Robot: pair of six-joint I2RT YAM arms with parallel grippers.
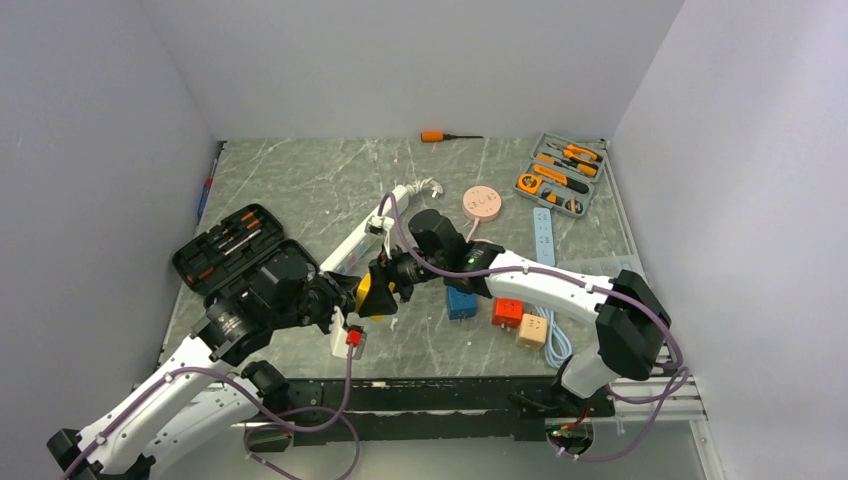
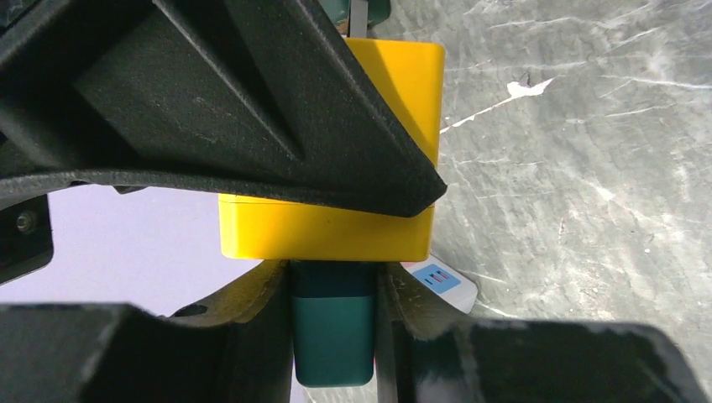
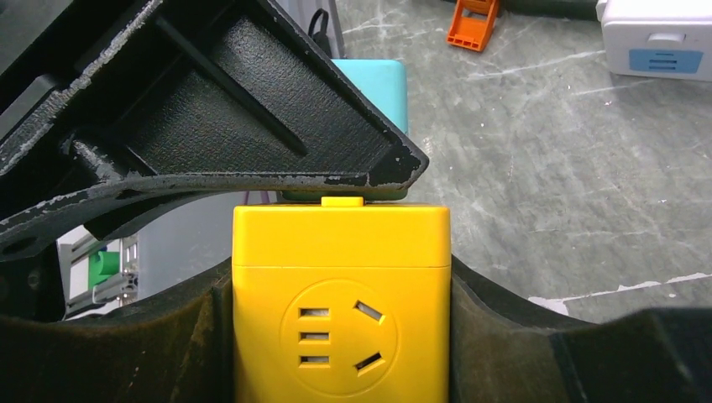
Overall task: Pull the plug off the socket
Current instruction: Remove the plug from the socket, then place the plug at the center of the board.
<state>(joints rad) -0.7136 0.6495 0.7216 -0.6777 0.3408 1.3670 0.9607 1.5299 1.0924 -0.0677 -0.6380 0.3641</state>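
Observation:
A yellow socket cube [image 1: 377,296] is held above the table's middle, between both grippers. My right gripper [image 3: 340,277] is shut on the cube [image 3: 340,319], one finger on each side, with a socket face turned to the camera. A teal plug [image 2: 333,327] sits against the cube's [image 2: 336,227] face. My left gripper [image 2: 333,290] is shut on this plug. The plug shows behind the cube in the right wrist view [image 3: 378,84]. In the top view the two grippers [image 1: 352,293] [image 1: 388,278] meet nose to nose and hide the plug.
A white power strip [image 1: 365,235] lies just behind the grippers. An open black tool case [image 1: 228,247] is at the left. Blue [image 1: 461,302], red [image 1: 507,312] and peach [image 1: 532,330] cubes lie to the right. A pink disc [image 1: 481,204] and a grey tool tray [image 1: 563,173] are at the back right.

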